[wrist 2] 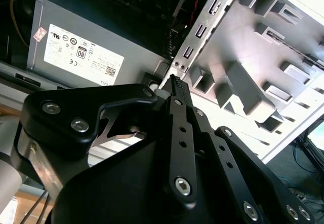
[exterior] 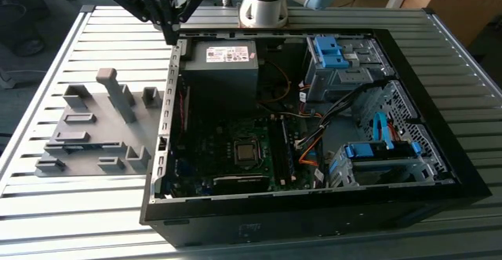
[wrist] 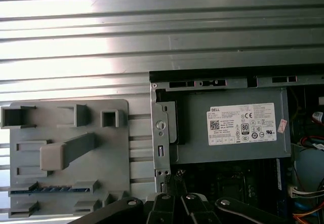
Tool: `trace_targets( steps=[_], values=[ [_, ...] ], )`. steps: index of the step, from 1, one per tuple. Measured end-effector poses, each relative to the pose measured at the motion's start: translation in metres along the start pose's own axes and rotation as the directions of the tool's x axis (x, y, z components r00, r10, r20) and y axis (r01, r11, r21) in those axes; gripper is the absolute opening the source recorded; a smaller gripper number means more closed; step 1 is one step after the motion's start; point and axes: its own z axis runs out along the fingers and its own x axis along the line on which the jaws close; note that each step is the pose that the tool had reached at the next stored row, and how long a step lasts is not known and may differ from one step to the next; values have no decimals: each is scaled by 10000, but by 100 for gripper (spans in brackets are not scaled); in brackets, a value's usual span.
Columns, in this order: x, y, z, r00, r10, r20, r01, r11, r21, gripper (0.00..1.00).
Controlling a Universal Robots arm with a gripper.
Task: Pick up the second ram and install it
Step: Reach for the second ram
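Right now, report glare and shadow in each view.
Exterior view: a sunlit band crosses the table in the foreground, while the inside of the computer case is dim. First wrist view: glare washes out the table slats. Second wrist view: the grey tray is overexposed, the gripper dark against it.

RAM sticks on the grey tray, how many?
1. The ram stick lies in a long holder of the grey tray, toward the tray end away from the gripper in the exterior view. Upright blocks may hide others.

white printed label (wrist: pixel 242 125) on grey power supply (wrist: pixel 202 153)
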Motion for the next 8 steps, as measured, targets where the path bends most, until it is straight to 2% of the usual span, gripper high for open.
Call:
trace_targets(
  steps=[8],
  values=[
    [53,-4,0,10000,-1,0,1,10000,0,11]
  ],
)
